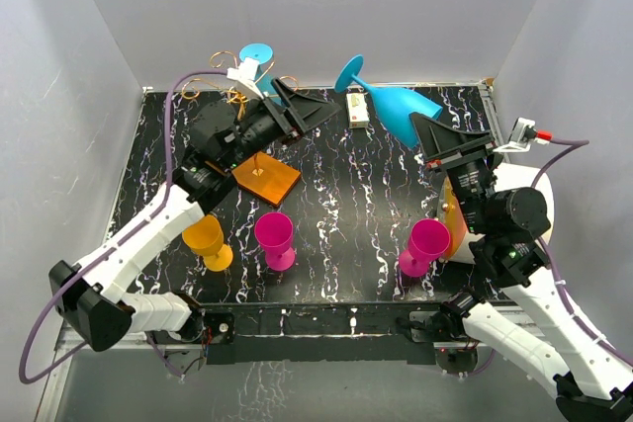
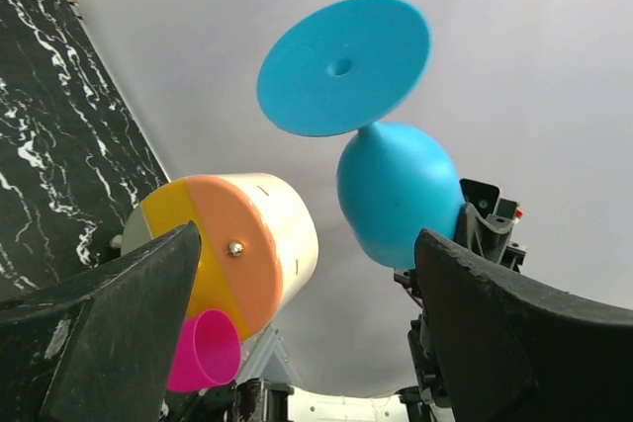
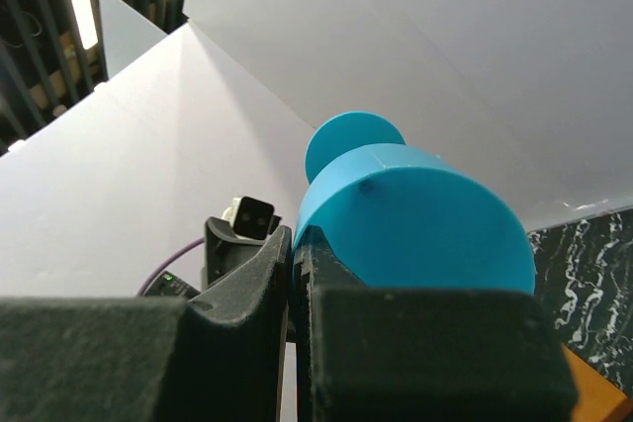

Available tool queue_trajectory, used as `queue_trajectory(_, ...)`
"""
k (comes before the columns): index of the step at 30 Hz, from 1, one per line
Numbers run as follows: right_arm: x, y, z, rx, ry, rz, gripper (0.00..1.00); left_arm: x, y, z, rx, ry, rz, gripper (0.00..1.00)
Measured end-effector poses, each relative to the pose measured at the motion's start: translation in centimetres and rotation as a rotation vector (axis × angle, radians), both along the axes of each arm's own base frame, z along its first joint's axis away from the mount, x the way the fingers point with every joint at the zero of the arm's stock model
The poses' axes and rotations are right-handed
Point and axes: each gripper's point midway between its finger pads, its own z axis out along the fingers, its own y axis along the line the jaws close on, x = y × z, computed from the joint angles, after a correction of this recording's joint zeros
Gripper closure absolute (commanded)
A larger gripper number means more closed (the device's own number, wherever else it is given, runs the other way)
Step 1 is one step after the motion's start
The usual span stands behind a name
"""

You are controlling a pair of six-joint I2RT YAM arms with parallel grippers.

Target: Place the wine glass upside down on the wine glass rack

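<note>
My right gripper (image 1: 425,127) is shut on the rim of a blue wine glass (image 1: 398,106) and holds it tilted above the back of the table, foot (image 1: 348,73) pointing left. In the right wrist view the fingers (image 3: 252,284) pinch the glass rim (image 3: 415,219). The gold wire rack (image 1: 226,56) stands at the back left on its orange-brown base (image 1: 265,177), partly hidden by my left arm; another blue glass foot (image 1: 255,52) shows at its top. My left gripper (image 1: 312,118) is open and empty by the rack. Its wrist view faces the held glass (image 2: 396,195).
An orange glass (image 1: 208,239) and a magenta glass (image 1: 275,236) stand front left. Another magenta glass (image 1: 425,244) stands front right beside a white and orange cylinder (image 2: 247,244). A small box (image 1: 358,109) lies at the back centre. White walls enclose the table.
</note>
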Motion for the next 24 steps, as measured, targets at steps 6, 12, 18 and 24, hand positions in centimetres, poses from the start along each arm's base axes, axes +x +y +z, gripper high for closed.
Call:
queue_trajectory(6,-0.5,0.2,1.1,0.041,-0.04,0.03,1.0,0.3,-2.9,0.4,-0.033,-0.024,0.024,0.2)
queue_trajectory(12,-0.3,0.7,0.5,0.053,-0.035,0.054,1.0,-0.3,-4.7,2.3,-0.092,-0.111,0.072,0.27)
queue_trajectory(18,-0.3,1.3,0.2,0.049,-0.036,0.08,1.0,0.6,-5.3,3.1,-0.141,-0.137,0.149,0.43)
queue_trajectory(24,-0.5,1.7,0.3,0.049,-0.044,0.109,1.0,2.1,-4.7,3.5,-0.194,-0.108,0.233,0.59)
